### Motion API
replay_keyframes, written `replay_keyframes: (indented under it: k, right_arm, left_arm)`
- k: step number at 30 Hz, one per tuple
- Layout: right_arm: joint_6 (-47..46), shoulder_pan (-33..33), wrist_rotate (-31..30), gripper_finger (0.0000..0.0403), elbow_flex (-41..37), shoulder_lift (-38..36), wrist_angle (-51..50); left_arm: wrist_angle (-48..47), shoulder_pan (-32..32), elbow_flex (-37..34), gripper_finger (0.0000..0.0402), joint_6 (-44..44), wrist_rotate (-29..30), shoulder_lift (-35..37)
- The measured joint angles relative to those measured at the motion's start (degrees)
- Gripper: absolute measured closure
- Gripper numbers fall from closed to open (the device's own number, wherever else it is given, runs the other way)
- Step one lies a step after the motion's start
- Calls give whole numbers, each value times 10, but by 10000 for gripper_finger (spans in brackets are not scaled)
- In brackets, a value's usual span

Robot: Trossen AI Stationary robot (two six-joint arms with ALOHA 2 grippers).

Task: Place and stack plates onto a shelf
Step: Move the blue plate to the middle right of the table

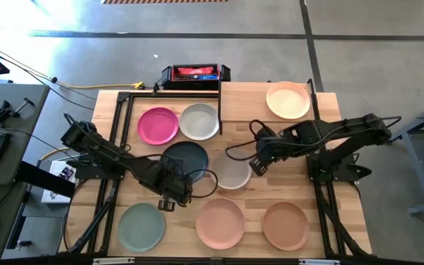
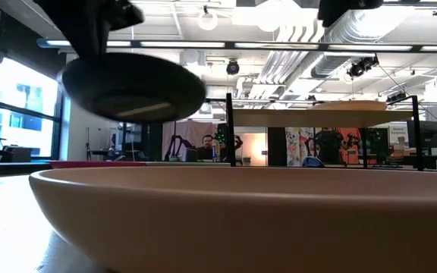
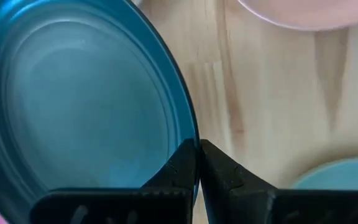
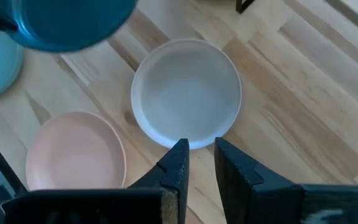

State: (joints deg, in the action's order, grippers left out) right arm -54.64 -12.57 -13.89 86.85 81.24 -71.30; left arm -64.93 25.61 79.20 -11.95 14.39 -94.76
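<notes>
My left gripper (image 1: 178, 185) (image 3: 197, 152) is shut on the dark teal plate (image 1: 185, 158) (image 2: 135, 87), which is up in the air over the table's middle. My right gripper (image 1: 258, 165) (image 4: 201, 149) is open with a narrow gap. It hovers above the right rim of a light grey plate (image 1: 232, 174) (image 4: 186, 93) that lies flat on the table, and touches nothing. The shelf (image 1: 247, 99) (image 2: 309, 117) stands at the far right and carries a peach plate (image 1: 288, 100). My left gripper pinches the dark teal plate's rim (image 3: 190, 134) between its two fingers, one on the plate's inner face and one on the outside. The plate is lifted clear of the table and tilts a little in the low view.
A magenta plate (image 1: 157, 125) and another light grey plate (image 1: 199, 121) lie at the far left inside a black frame. Sage green (image 1: 141, 226), pink (image 1: 220, 222) and brown (image 1: 285, 224) plates line the near edge. Cables run across the middle.
</notes>
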Motion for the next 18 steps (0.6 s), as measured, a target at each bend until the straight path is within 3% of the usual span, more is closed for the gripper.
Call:
replay_keyframes:
  k: [5, 14, 18]
  right_arm:
    - [23, 23, 0, 336, 0, 5, 11]
    - [30, 67, -37, 281, 0, 23, 51]
    - [9, 95, -24, 274, 0, 30, 65]
  left_arm:
    - [-14, 0, 14, 401, 139, 53, 0]
    - [-16, -3, 15, 401, 339, 159, 0]
    - [-16, -15, 15, 401, 405, 168, 0]
